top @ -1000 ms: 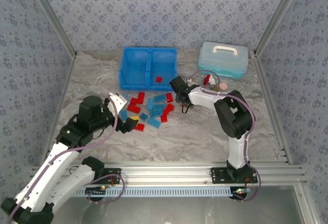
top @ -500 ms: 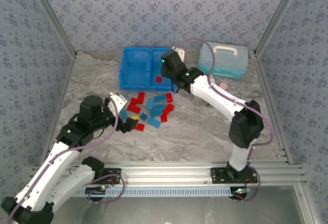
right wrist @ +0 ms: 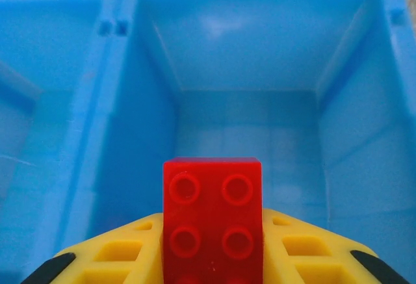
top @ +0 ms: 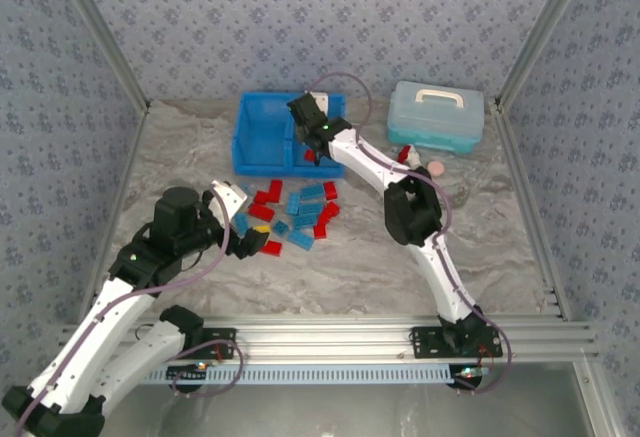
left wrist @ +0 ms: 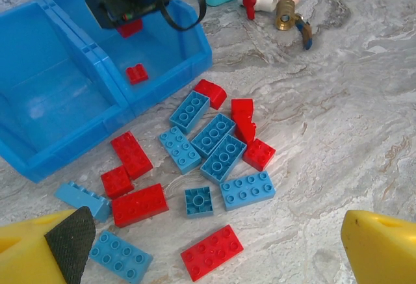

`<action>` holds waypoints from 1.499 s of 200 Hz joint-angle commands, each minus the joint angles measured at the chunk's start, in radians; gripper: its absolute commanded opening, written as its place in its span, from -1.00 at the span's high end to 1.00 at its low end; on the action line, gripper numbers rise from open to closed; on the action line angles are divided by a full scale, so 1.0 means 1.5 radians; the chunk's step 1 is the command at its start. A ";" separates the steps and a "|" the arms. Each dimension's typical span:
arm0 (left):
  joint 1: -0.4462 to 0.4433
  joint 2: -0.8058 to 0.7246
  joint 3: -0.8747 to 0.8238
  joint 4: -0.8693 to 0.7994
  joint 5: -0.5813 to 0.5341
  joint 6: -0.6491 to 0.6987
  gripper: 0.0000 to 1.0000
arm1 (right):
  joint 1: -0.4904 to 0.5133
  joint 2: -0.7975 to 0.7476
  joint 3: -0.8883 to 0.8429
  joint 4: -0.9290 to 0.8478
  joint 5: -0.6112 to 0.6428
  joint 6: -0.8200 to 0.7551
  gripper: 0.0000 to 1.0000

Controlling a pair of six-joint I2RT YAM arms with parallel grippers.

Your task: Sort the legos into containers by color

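Carried up from the pile, a glossy red studded brick (right wrist: 212, 216) is now clamped in the right gripper (right wrist: 212, 255), with the bin's right compartment (right wrist: 260, 128) directly beneath. The left gripper (left wrist: 208, 251) is spread wide above loose red and blue bricks (left wrist: 209, 134).

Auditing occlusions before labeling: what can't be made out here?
- Right wrist: red brick in the right gripper is cut off by the bottom edge and hides the bin floor behind it.
- Top: the right arm covers part of the bin's inside.
- Left wrist: fingers of the left gripper cut off by the bottom edge.
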 commanded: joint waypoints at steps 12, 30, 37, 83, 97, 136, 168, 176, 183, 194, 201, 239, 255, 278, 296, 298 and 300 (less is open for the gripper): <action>-0.004 -0.008 0.004 0.010 -0.006 -0.001 -0.99 | -0.004 0.050 0.044 -0.025 -0.029 0.019 0.28; -0.004 -0.009 0.002 0.011 -0.006 -0.001 -0.98 | -0.005 0.058 0.046 -0.041 -0.034 0.032 0.16; -0.004 -0.009 0.002 0.011 -0.006 -0.001 -0.99 | -0.005 0.055 0.046 -0.049 -0.036 0.038 0.09; -0.004 -0.008 0.002 0.012 -0.005 0.000 -0.98 | 0.006 -0.019 0.041 -0.069 -0.029 0.018 -0.09; -0.004 -0.008 0.001 0.013 -0.005 -0.001 -0.99 | 0.011 -0.065 0.022 -0.085 -0.021 0.014 -0.07; -0.004 -0.009 0.002 0.013 -0.005 -0.002 -0.98 | 0.049 -0.270 -0.202 -0.039 0.001 -0.005 -0.07; -0.004 -0.009 0.001 0.018 0.000 -0.005 -0.99 | 0.093 -0.452 -0.454 0.009 -0.040 -0.012 -0.09; -0.004 -0.008 -0.002 0.017 0.000 -0.004 -0.98 | 0.104 -0.485 -0.509 0.008 -0.050 -0.005 -0.10; -0.004 -0.006 -0.003 0.017 -0.001 -0.004 -0.98 | 0.112 -0.506 -0.546 0.001 -0.060 0.007 -0.11; -0.004 -0.004 -0.002 0.017 -0.001 -0.004 -0.99 | 0.124 -0.531 -0.589 -0.012 -0.078 0.021 -0.13; -0.004 -0.003 -0.002 0.018 0.000 -0.004 -0.99 | 0.132 -0.538 -0.609 -0.020 -0.086 0.029 -0.14; -0.004 0.007 -0.004 0.018 -0.001 -0.002 -0.98 | 0.160 -0.492 -0.663 -0.008 -0.129 0.056 -0.18; -0.005 0.014 -0.006 0.017 0.002 -0.004 -0.98 | 0.159 -0.452 -0.659 0.009 -0.153 0.069 -0.18; -0.007 0.025 -0.002 0.016 0.000 -0.007 -0.98 | 0.156 -0.402 -0.647 0.031 -0.171 0.076 -0.16; -0.008 0.027 -0.003 0.014 -0.002 -0.007 -0.98 | 0.150 -0.376 -0.644 0.039 -0.168 0.096 -0.14; -0.009 0.026 -0.002 0.014 -0.003 -0.007 -0.98 | 0.149 -0.374 -0.644 0.040 -0.170 0.097 -0.14; -0.009 0.026 -0.003 0.015 -0.003 -0.007 -0.99 | 0.148 -0.372 -0.645 0.042 -0.171 0.098 -0.13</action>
